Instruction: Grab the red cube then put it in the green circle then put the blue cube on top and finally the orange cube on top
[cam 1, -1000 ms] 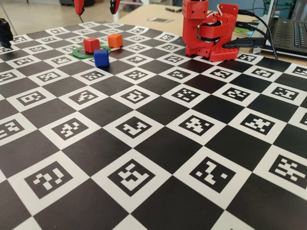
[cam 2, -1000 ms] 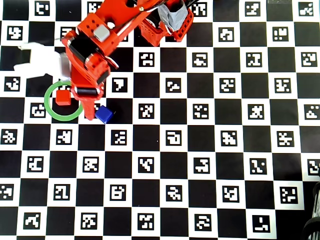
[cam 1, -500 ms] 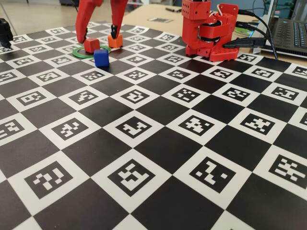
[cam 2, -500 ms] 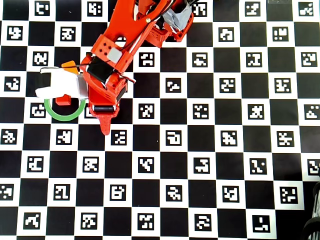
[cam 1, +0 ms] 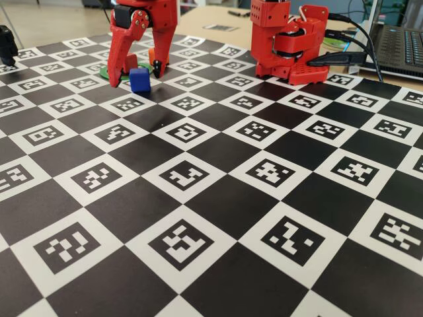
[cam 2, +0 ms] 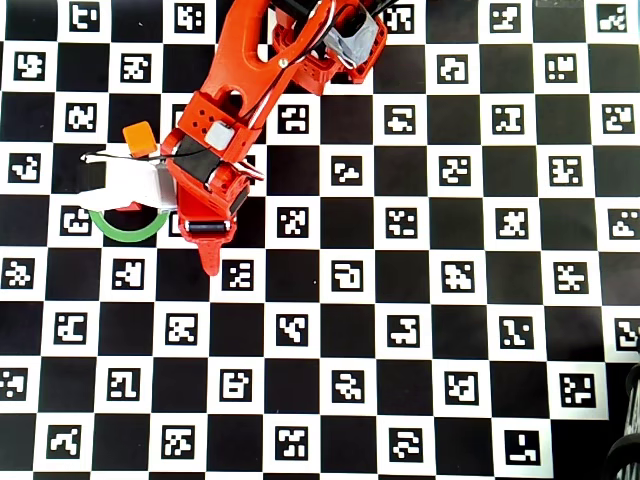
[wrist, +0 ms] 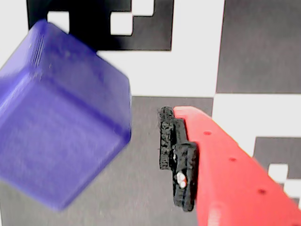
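Note:
The blue cube (cam 1: 139,79) rests on the board, just in front of the green circle (cam 1: 125,78). My red gripper (cam 1: 135,79) hangs over it, open, with one finger on each side. In the wrist view the blue cube (wrist: 61,117) fills the left, blurred, and a gap separates it from the padded finger (wrist: 221,169) on the right. The orange cube (cam 1: 153,56) sits behind the gripper and also shows in the overhead view (cam 2: 138,137). In the overhead view the green circle (cam 2: 128,228) is half covered by the wrist camera. I cannot make out the red cube; the gripper hides that spot.
The arm's red base (cam 1: 291,46) stands at the back right of the checkered marker board (cam 1: 198,198). A laptop (cam 1: 400,46) and cables lie beyond it. A dark object (cam 1: 6,43) stands at the far left edge.

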Robot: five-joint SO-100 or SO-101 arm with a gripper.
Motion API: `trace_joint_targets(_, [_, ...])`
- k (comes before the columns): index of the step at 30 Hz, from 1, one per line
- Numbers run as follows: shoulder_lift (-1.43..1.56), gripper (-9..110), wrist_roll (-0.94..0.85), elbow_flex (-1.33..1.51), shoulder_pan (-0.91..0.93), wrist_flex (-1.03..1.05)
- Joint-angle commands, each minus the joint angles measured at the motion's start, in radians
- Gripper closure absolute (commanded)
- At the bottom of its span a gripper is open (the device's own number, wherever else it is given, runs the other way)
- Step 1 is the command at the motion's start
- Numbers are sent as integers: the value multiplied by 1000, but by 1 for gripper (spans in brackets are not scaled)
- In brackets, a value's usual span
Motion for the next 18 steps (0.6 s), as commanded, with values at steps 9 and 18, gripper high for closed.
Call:
trace_joint_targets(9, [12,56,2,-26,12,-20])
trace_joint_targets(18, [14,57,86,-28,5,-20])
